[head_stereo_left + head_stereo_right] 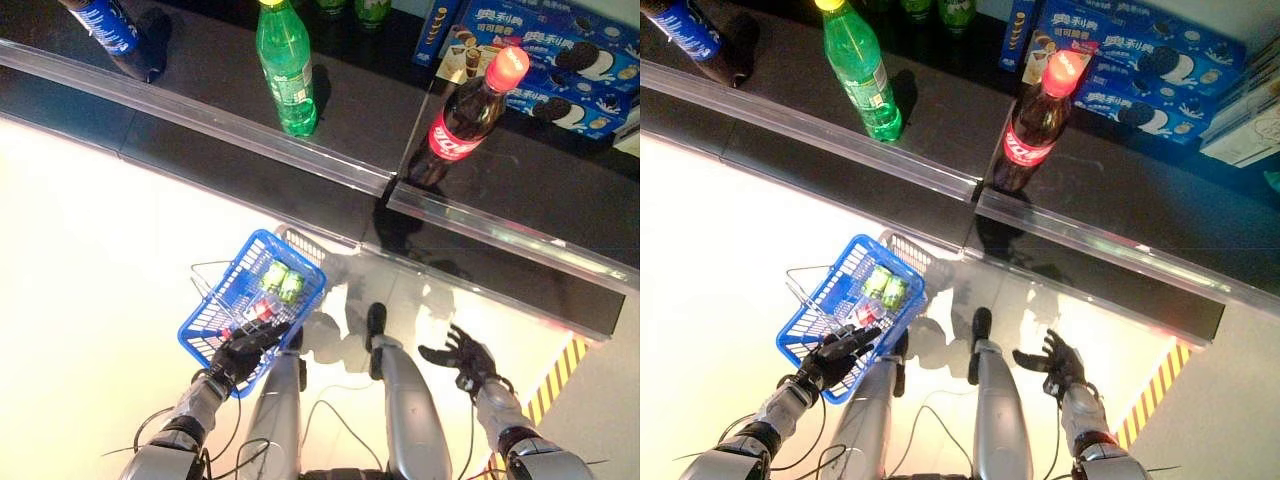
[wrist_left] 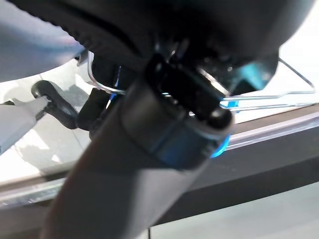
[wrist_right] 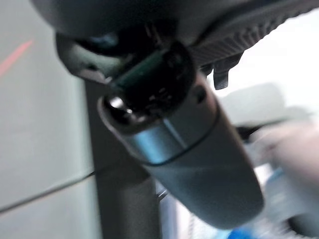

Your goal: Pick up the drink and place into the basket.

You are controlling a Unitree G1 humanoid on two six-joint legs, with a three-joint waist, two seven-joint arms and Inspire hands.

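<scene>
Cola bottle (image 1: 468,112) upright on dark shelf (image 1: 200,90), well apart from blue basket (image 1: 215,325). Left robot hand (image 1: 243,356) clenched on basket's wire handle; right robot hand (image 1: 463,357) released, fingers spread, holding nothing.

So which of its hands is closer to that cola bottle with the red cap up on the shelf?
The right hand. It hangs open below the cola bottle, off the shelf's front edge. The left hand is farther off to the left, holding the blue basket.
</scene>
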